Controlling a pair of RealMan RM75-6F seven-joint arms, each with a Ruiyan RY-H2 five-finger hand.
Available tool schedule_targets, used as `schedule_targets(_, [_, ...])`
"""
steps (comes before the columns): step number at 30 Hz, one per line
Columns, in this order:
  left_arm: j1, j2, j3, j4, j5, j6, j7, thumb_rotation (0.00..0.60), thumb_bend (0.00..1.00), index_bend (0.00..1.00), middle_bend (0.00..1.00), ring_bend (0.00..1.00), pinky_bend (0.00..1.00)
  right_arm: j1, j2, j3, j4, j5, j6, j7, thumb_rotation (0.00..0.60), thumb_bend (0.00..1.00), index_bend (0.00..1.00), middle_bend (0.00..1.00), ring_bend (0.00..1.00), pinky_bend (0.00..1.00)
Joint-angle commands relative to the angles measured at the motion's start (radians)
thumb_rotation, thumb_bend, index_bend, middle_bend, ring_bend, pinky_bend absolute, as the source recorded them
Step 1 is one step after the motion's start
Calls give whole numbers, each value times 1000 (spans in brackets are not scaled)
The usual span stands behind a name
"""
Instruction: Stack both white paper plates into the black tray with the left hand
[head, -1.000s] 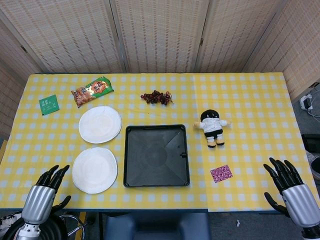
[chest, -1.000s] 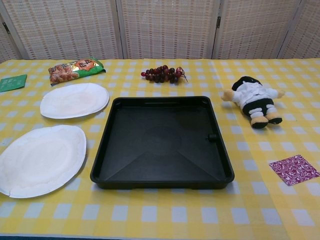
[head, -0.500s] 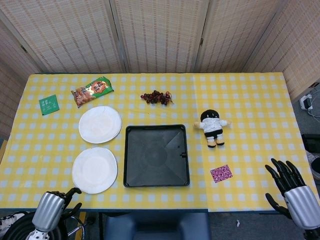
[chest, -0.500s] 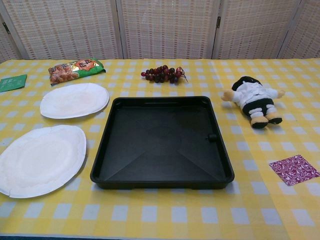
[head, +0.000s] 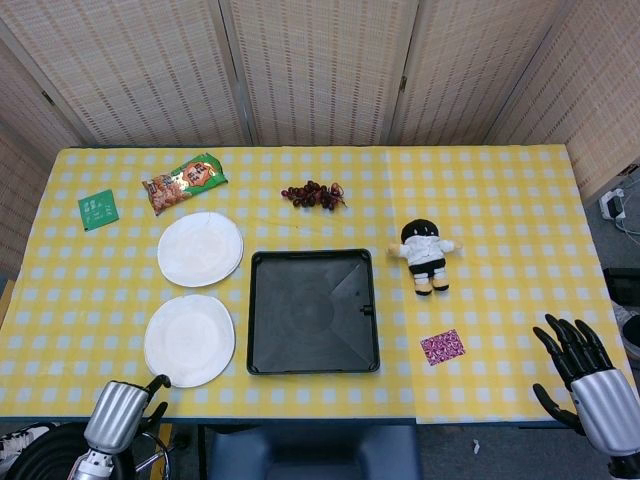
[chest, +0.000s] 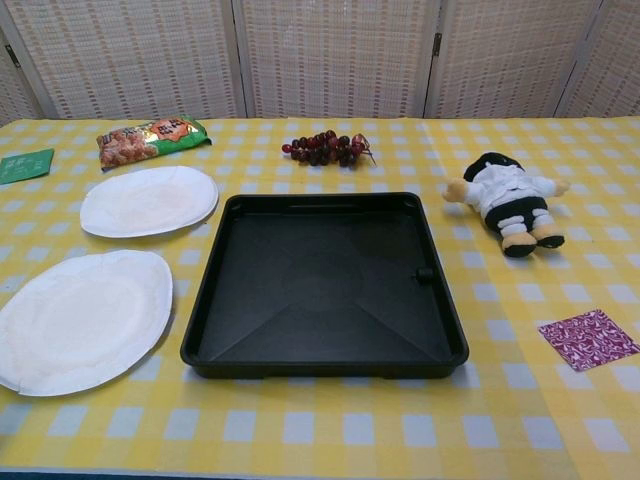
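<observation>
Bench (head: 500, 180): covered by a yellow and white checked cloth, with woven screens standing behind it.
Black tray (head: 313, 311) (chest: 323, 285): lay near the middle of the bench, toward the front edge, with nothing inside it.
Near plate (head: 190, 340) (chest: 80, 321): white paper plate at 9 o'clock from the tray, just beside its left wall but apart from it, flat on the cloth.
Far plate (head: 200, 248) (chest: 149, 200): second white paper plate at about 10 o'clock from the tray, near the first one but not touching it.
Left hand (head: 122, 412): was seen only in the head view, low at the front edge of the bench, at 7 o'clock from the near plate. One dark finger pointed up toward the plate. It held nothing, but I cannot tell whether the other fingers were spread or curled.
Right hand (head: 590, 378): stood off the right front corner of the bench, at 4 o'clock from the tray and well apart from it. Its fingers were spread wide and it held nothing.
Snack bag (head: 184, 182) (chest: 152, 139): at 11 o'clock from the far plate.
Green card (head: 98, 209) (chest: 24, 165): near the left edge.
Grapes (head: 314, 194) (chest: 326, 148): at 12 o'clock from the tray.
Doll (head: 426, 254) (chest: 507, 199): lay at 2 o'clock from the tray.
Purple patterned square (head: 442, 347) (chest: 587, 338): at 4 o'clock from the tray.
</observation>
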Motion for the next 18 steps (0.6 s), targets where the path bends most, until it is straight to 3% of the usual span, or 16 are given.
schedule_targets(1, [-11, -12, 2, 9, -13, -27, 3, 600, 342, 496, 1000, 1000, 1000, 1, -2, 1, -1, 4, -6, -3, 600, 365, 0, 0, 0, 0])
schedule_targets(18, [-55, -113, -20, 93, -48, -86, 30, 600, 342, 452, 1000, 1000, 1000, 6, -2, 12, -3, 27, -18, -2, 600, 365, 0, 0, 0, 0])
